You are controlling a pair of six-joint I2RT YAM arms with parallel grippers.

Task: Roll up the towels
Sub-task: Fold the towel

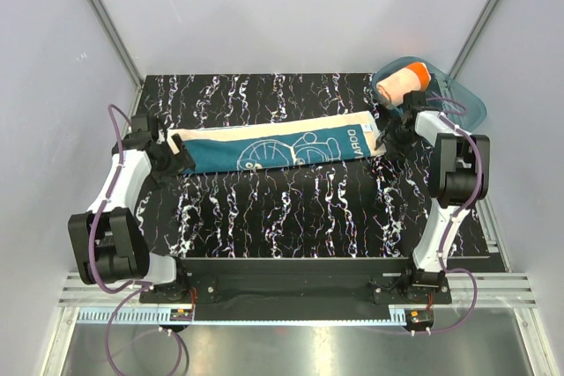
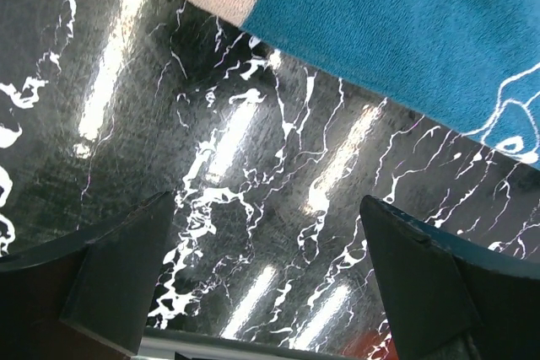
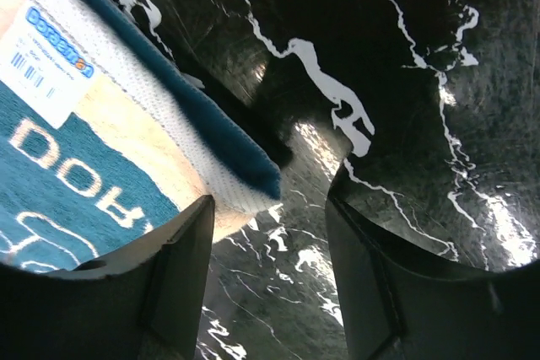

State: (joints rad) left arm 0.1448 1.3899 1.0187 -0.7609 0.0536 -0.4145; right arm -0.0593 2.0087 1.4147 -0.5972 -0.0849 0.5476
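**Item: teal towel, flat, awaiting roll**

**Location.** The teal towel lies across the middle of the mat as a long, narrow strip running left to right. Its right end is slightly farther back. The orange towel sits in the tub at the far right corner and looks already rolled.

**Material.**
- The towel is thin terry cloth with a fine looped pile.
- A cream band and a white woven hem finish each short end.
- Cream line drawings and lettering are printed on the teal.
- A small paper label is fixed near the right end.
- The right corner shows more than one layer, so the strip looks folded lengthwise.
- The mat is black with white marbling and glossy enough to reflect the lights.

**Handling (judged).**
- The towel is light, limp and unbreakable.
- It will sag and bunch if lifted by one point.
- It may slide on the slick mat rather than turn over.
- The best hold is at the two corners of one short end, pinching all layers at the hem, so the roll starts square.

**Grippers.**
- The left gripper has its jaws fully apart and holds nothing. It is over bare mat just beside the towel's left end.
- The right gripper has its jaws partly apart. The towel's right corner lies at their mouth but is not pinched.
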